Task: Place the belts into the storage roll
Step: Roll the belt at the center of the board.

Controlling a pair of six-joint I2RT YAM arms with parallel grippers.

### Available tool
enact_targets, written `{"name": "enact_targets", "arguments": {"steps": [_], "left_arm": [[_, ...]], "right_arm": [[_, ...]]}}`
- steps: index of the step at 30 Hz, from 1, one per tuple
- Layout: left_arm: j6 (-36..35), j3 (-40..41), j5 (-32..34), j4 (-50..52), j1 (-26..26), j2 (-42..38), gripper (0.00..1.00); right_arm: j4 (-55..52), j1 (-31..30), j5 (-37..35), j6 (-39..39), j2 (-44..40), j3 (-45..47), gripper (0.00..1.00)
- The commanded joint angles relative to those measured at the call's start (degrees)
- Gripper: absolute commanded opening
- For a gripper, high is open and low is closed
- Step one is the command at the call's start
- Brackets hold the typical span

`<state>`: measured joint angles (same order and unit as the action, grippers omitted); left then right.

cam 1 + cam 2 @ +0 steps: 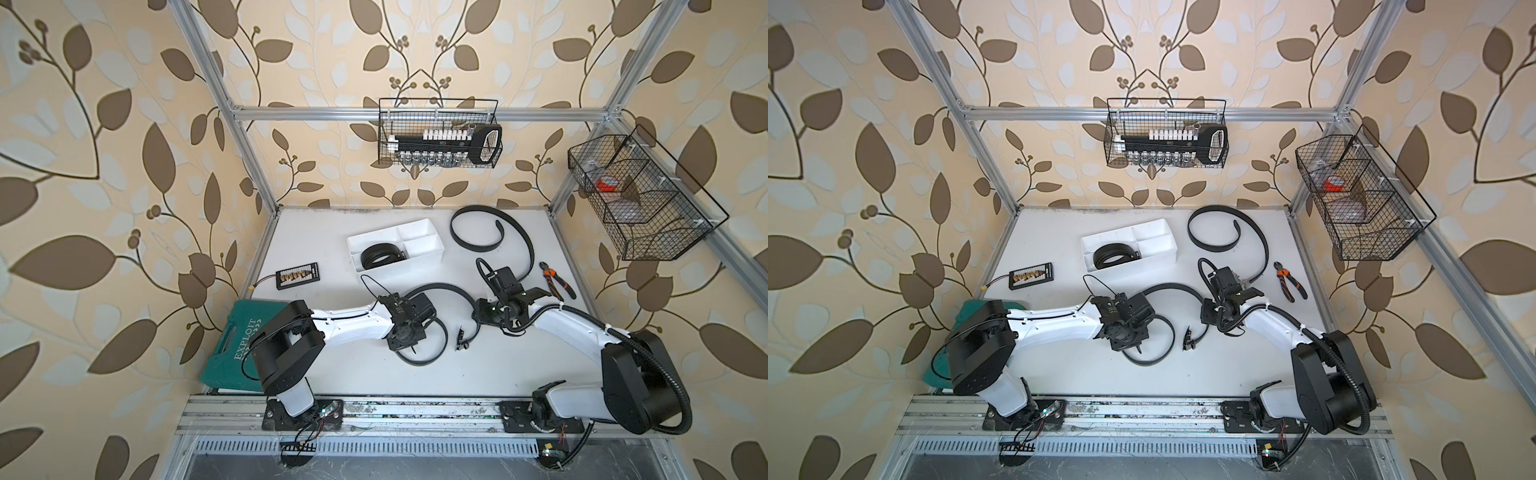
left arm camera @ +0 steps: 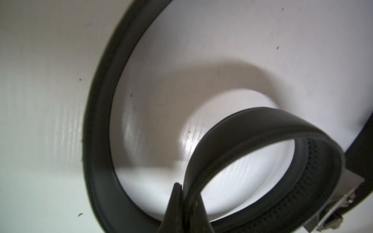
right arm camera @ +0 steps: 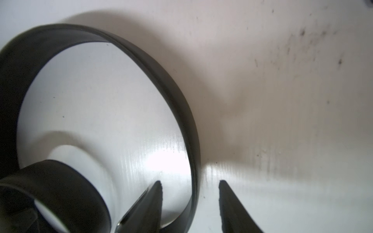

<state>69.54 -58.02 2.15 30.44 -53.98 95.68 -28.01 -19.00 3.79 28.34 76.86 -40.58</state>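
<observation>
Our left gripper (image 2: 182, 188) clamps the belt (image 2: 99, 121), our right gripper (image 3: 189, 182) straddles it half-open, the storage roll (image 1: 415, 227) at twelve o'clock.

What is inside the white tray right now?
One coiled belt lies in the largest compartment of the white tray; the smaller compartments look empty. The floor beneath the coil is hidden.

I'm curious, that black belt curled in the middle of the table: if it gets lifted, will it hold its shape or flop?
Likely floppy: the middle belt lies in loose curves on the table. It probably springs open rather than staying coiled, since its loops are wide. The metal buckle end would probably sag lowest.
</observation>
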Motion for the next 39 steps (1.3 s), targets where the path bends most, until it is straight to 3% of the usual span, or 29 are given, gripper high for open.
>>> {"name": "enact_targets", "arguments": {"steps": [1,3,7,9,11,16,20,24,29,32,34,39], "left_arm": [[1.1,-4.0,0.8,0.3,2.2,2.7,0.00],[0.8,-5.6,-0.4,0.3,3.8,4.3,0.00],[2.2,-7.1,-3.2,-0.9,7.5,6.6,0.00],[2.9,-8.9,-4.5,-0.7,9.0,8.1,0.00],[2.7,-11.2,-5.9,-0.4,9.8,9.7,0.00],[1.9,-18.6,-7.1,2.0,10.1,14.2,0.00],[2.4,-23.1,-9.0,4.0,10.1,17.6,0.00],[3.6,-21.7,-10.5,2.0,9.8,17.4,0.00],[3.5,-19.1,-11.3,1.2,9.5,15.8,0.00],[2.7,-19.7,-12.0,3.0,9.6,15.8,0.00],[1.8,-20.5,-12.5,4.7,9.6,16.0,0.00],[0.9,-23.4,-14.2,10.0,9.6,17.1,0.00]], "right_arm": [[0.2,-0.1,2.0,-0.6,-1.8,1.0,0.51],[0.4,0.0,3.2,-0.6,0.4,0.3,0.50],[1.6,-0.1,5.0,0.3,4.8,-0.1,0.39],[1.4,-0.1,5.1,0.6,5.9,0.1,0.23],[1.2,-0.3,6.3,1.0,5.4,0.9,0.15],[-0.2,-7.7,7.3,5.7,0.7,3.6,0.13],[4.6,-15.5,12.2,13.6,-1.7,6.5,0.13],[2.6,-19.3,9.8,14.8,-3.5,4.0,0.19],[-0.5,-16.6,2.3,9.3,-11.2,2.1,0.54],[3.9,-16.8,1.4,5.4,-13.9,2.7,0.68],[9.0,-17.3,2.3,2.6,-14.6,4.1,0.71],[19.3,-20.3,-0.1,-4.2,-13.4,6.6,0.63]]}}
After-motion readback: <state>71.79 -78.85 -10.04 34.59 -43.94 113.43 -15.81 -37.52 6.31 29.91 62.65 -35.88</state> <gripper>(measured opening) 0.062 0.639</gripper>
